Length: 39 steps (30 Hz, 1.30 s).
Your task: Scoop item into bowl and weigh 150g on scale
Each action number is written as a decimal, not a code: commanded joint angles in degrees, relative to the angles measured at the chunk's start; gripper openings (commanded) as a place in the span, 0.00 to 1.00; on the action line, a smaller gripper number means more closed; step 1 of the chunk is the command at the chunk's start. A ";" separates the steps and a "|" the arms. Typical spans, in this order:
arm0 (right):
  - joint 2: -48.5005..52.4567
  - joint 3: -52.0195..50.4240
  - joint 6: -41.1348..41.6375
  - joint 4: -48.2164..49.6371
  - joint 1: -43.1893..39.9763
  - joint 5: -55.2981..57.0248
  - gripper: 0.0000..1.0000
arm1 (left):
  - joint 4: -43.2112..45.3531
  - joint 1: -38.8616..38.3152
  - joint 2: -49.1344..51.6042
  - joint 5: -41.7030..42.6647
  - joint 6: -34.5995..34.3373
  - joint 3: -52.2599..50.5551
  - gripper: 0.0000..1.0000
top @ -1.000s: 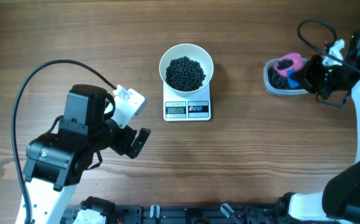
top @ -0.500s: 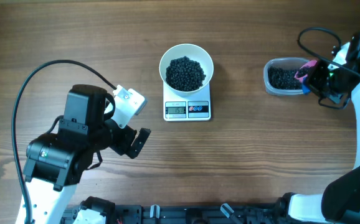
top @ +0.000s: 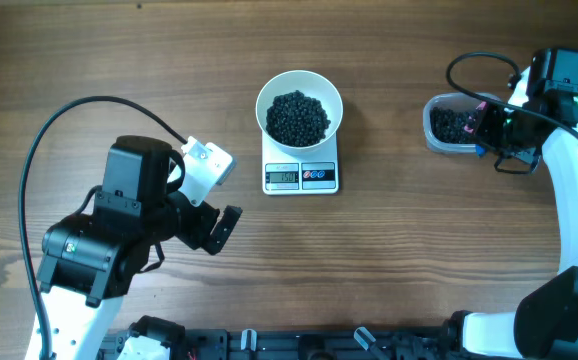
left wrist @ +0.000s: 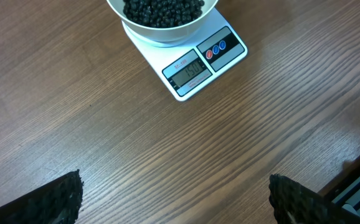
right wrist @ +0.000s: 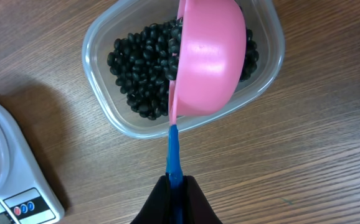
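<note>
Heaped in the white bowl [top: 265,98] atop the scale [top: 300,177] at mid-counter [top: 409,270]: the item [top: 299,117]. More in the clear tub [right wrist: 272,38] at right. Right tool [right wrist: 175,190] clamped on the pink scoop [right wrist: 208,59] by its blue handle [right wrist: 174,152], over that tub. Left tool [left wrist: 175,202] spread wide, empty, near the scale.

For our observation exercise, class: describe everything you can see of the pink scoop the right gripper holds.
The scoop has a rounded pink cup, smooth and plastic-looking, on a thin blue handle. The right gripper is shut on that handle. The right wrist view shows the cup's outer back, so its hollow is hidden. It sits over the clear tub, its rim down among the black beans there, apparently touching them.
</note>
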 commanded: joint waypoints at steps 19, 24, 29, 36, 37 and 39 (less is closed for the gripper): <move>-1.09 -0.17 -8.39 -2.32 0.20 1.66 0.04 | 0.13 0.39 0.00 0.92 1.16 1.01 1.00; -1.09 -0.17 -12.04 -2.29 0.26 1.97 0.05 | 0.15 0.39 0.00 0.90 1.18 1.01 1.00; -1.09 -0.17 -13.81 -2.23 2.86 8.22 0.04 | 0.13 0.39 0.00 0.90 1.18 1.01 1.00; -1.09 -0.17 -14.67 -1.79 6.36 12.79 0.04 | 0.13 0.39 0.00 0.90 1.16 1.01 1.00; -1.09 -0.17 -14.67 -1.75 6.64 13.25 0.04 | 0.15 0.39 0.00 0.90 1.18 1.01 1.00; -1.09 -0.17 -14.64 -1.62 7.02 14.38 0.04 | 0.15 0.39 0.00 0.90 1.18 1.01 1.00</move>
